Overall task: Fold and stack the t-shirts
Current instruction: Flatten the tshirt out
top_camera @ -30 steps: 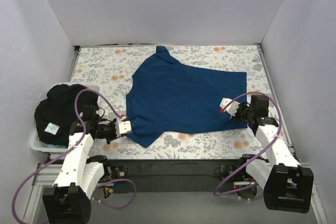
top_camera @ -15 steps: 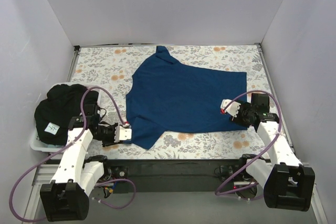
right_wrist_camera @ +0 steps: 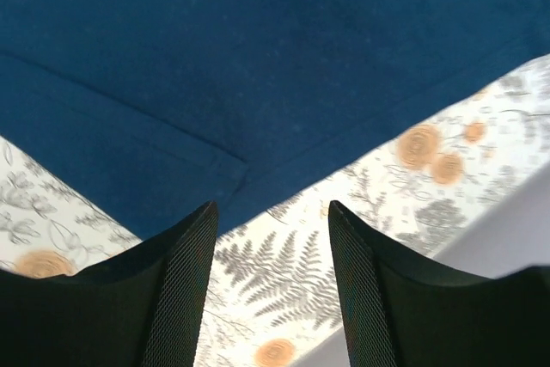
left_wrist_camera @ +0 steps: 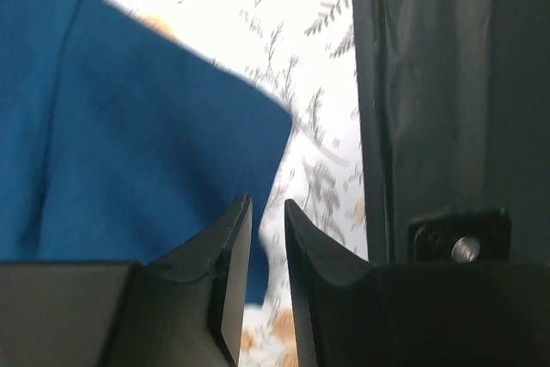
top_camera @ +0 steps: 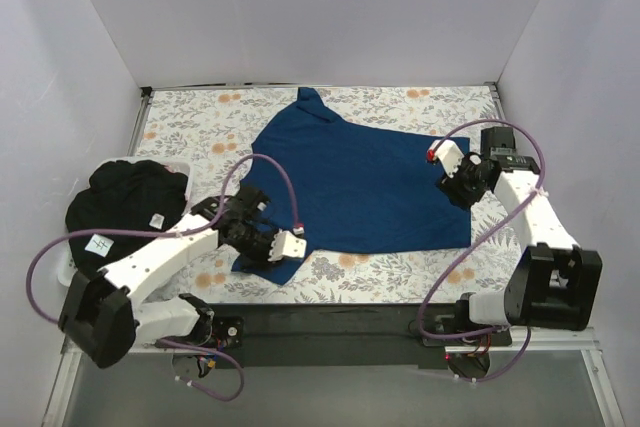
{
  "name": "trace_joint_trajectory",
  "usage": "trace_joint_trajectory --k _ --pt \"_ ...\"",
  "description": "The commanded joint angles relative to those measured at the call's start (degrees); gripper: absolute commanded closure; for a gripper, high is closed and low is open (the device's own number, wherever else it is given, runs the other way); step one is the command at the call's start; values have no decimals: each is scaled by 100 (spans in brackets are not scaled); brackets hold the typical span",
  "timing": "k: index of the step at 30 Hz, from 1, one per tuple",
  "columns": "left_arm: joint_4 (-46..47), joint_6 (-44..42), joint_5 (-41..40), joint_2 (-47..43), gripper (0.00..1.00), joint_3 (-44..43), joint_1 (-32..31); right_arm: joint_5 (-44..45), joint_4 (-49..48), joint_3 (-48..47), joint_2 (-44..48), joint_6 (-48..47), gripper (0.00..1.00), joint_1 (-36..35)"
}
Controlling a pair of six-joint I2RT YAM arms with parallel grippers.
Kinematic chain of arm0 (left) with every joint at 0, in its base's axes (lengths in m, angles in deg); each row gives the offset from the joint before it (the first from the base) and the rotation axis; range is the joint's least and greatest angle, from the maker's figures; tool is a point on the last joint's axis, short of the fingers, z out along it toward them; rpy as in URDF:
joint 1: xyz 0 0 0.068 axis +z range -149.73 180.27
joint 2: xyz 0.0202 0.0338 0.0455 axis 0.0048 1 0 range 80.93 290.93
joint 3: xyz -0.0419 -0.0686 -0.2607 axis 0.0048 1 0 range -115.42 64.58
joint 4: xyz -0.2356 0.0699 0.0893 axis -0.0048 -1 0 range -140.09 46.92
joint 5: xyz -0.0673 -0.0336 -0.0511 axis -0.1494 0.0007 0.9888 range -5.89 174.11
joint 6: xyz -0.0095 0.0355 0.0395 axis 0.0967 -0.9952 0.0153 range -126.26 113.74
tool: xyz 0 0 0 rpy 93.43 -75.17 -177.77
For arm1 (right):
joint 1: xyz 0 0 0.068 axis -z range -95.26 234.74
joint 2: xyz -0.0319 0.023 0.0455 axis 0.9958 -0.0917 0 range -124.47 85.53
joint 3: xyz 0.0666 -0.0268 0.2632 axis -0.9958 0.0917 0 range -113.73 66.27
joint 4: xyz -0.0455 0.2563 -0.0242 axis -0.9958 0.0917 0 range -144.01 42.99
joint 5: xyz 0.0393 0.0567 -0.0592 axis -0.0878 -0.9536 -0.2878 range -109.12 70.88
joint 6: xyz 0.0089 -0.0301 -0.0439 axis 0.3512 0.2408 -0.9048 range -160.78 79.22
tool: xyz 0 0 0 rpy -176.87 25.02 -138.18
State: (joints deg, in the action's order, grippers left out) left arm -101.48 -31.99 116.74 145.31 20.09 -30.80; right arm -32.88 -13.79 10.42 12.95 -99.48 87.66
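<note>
The blue t-shirt [top_camera: 360, 182] lies spread flat on the floral cloth [top_camera: 190, 127] over the counter, hem to the right. The left hand [top_camera: 295, 245] has swung right, from just left of the near sleeve to a spot over it — its fingers are drawn to a narrow slit with nothing between. The right hand [top_camera: 440, 158] has stayed near the shirt's right edge, rising a little, fingers wide apart and holding nothing. The black t-shirt [top_camera: 120, 202] stays heaped at the left edge.
</note>
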Motion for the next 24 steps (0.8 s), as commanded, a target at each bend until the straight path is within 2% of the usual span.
trace_joint_trajectory --k 1,6,10,14,17,20,21,24 --pt "1013 1781 -1079 704 79 54 -733 -162 609 -565 -607 982 41 -2" --pt "1654 2142 -1767 1489 79 195 -1217 162 644 -672 -1179 1159 43 -46" --pt "1691 2345 -1794 1700 81 256 -1612 260 636 -532 -1347 1159 44 -54" --pt "1620 2695 -1838 1824 82 327 -2393 330 644 -488 -1461 1176 44 -54" --pt "1533 2697 -1812 1841 82 213 -2439 321 679 -540 -1531 1107 44 -54" --pt "928 2653 -980 1754 82 -252 -2439 93 898 -628 -1558 966 45 -54" --pt "700 2748 -464 1710 81 -375 -2439 40 951 -654 -1601 913 45 -63" --pt "609 3012 -108 1543 76 -788 -2439 127 1031 -742 -1750 851 43 -63"
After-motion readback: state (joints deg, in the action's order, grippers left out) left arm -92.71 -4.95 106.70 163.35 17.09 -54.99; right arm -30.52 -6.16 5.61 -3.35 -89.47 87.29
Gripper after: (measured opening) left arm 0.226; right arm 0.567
